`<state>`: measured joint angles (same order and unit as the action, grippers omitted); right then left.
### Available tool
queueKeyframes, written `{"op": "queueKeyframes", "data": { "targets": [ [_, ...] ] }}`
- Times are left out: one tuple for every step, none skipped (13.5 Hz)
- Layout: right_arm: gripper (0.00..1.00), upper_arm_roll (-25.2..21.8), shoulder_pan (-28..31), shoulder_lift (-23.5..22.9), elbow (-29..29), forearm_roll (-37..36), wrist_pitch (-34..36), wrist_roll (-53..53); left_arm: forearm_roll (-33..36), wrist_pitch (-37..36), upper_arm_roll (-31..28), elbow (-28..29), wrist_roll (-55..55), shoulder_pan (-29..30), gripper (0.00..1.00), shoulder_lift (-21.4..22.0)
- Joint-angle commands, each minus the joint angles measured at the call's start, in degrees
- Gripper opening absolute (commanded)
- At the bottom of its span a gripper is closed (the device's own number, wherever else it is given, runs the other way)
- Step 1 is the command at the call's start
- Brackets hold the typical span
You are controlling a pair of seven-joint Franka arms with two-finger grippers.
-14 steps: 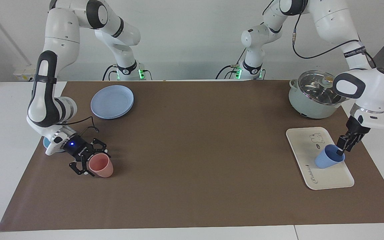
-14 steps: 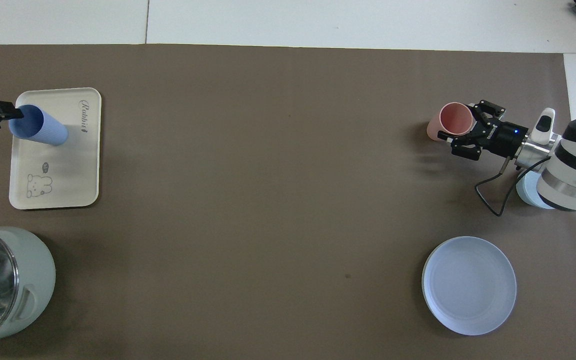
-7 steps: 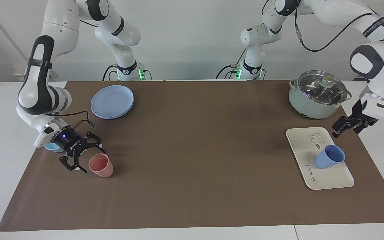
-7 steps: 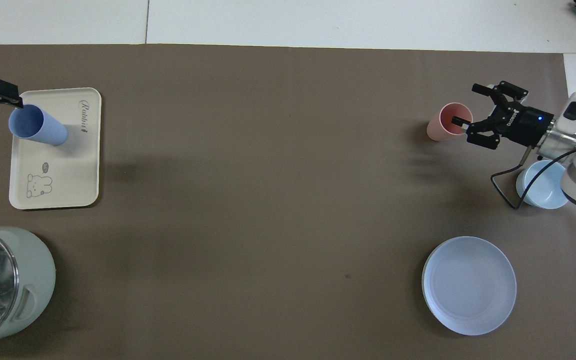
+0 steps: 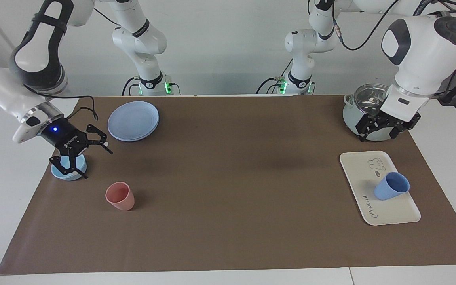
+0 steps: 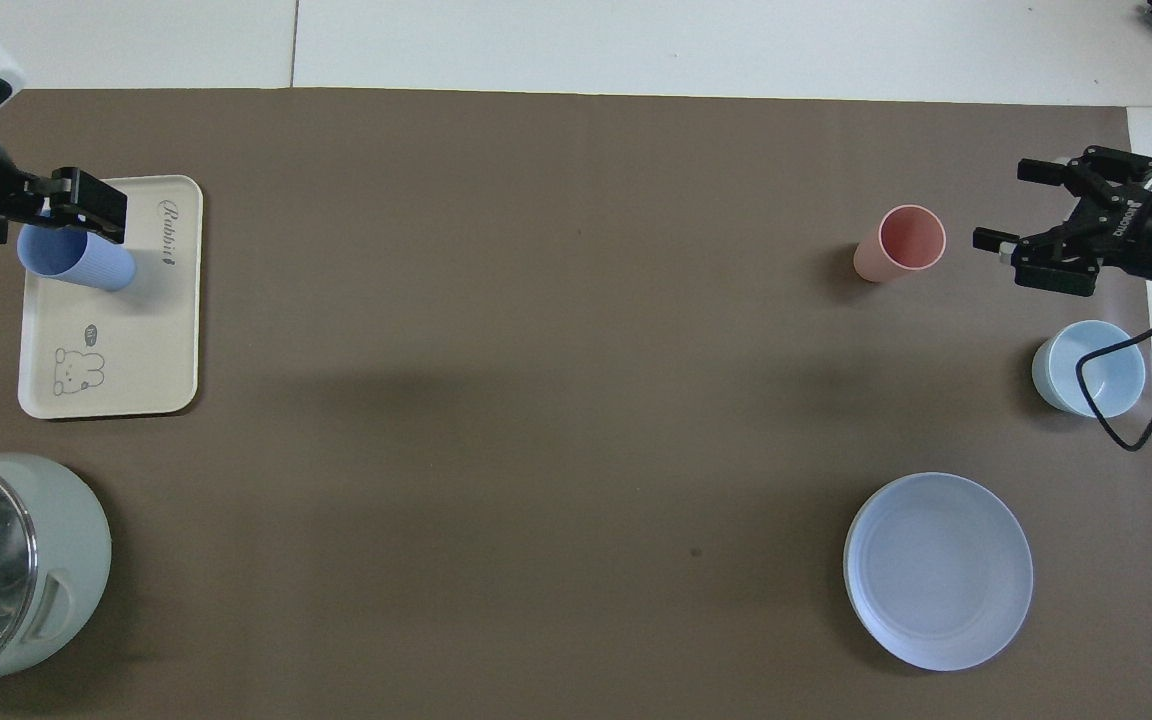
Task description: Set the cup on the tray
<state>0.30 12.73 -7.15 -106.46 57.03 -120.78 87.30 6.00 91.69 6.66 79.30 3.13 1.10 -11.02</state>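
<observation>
The periwinkle-blue cup (image 5: pixel 391 186) stands on the cream-white tray (image 5: pixel 394 213), on the half farther from the robots, with nothing holding it. In the overhead view the cup (image 6: pixel 86 264) and tray (image 6: pixel 136 370) lie at the left arm's end of the table. My left gripper (image 5: pixel 378 132) is open and empty, raised in the air above the tray. From above the left gripper (image 6: pixel 86 210) overlaps the cup's rim. My right gripper (image 5: pixel 87 158) is open and empty, raised high over the pink cup; it also shows in the overhead view (image 6: pixel 1004 203).
A pink cup (image 5: pixel 120 196) stands alone at the right arm's end. A shallow light-blue bowl (image 5: pixel 67 173) sits beside it near the mat's edge. Stacked blue plates (image 5: pixel 133 120) lie nearer the robots. A lidded green pot (image 6: pixel 6 560) stands nearer the robots than the tray.
The left gripper let go of the blue cup, rose and moved toward the middle of the table. The right gripper rose higher above the pink cup.
</observation>
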Motion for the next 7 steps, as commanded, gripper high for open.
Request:
{"op": "queueKeyframes", "data": {
  "targets": [
    [1.0, 0.2, -3.5, 3.4, -1.5, -12.4, -0.9, -10.9, -2.3, 0.7, -0.4, 11.1, -0.6, 0.6, 1.0, 9.4],
    [1.0, 0.2, -6.0, 4.0, -1.5, -16.2, -2.8, -15.6, -4.5, 0.6, -0.5, 11.9, -0.6, 1.2, 1.0, 10.4],
    [1.0, 0.2, -8.1, 4.5, -1.5, -19.6, -4.5, -19.8, -4.9, 0.4, -0.7, 12.8, -0.6, 1.2, 1.0, 11.4],
    [1.0, 0.1, -10.2, 4.9, -1.4, -23.6, -5.3, -24.3, -5.0, 0.6, -0.9, 14.0, -0.6, 1.3, 1.0, 12.6],
    [1.0, 0.2, -11.5, 5.6, -1.3, -27.7, -5.4, -29.7, -5.0, 0.7, -0.9, 14.5, -0.6, 1.3, 1.0, 13.1],
    [1.0, 0.2, -13.2, 5.9, -1.3, -31.7, -5.4, -35.3, -5.1, 0.8, -0.9, 14.4, -0.5, 1.2, 1.0, 13.1],
    [1.0, 0.2, -14.6, 6.4, -1.3, -35.4, -5.5, -40.3, -6.0, 1.1, -1.1, 14.2, -0.5, 1.3, 1.0, 13.1]
  ]
}}
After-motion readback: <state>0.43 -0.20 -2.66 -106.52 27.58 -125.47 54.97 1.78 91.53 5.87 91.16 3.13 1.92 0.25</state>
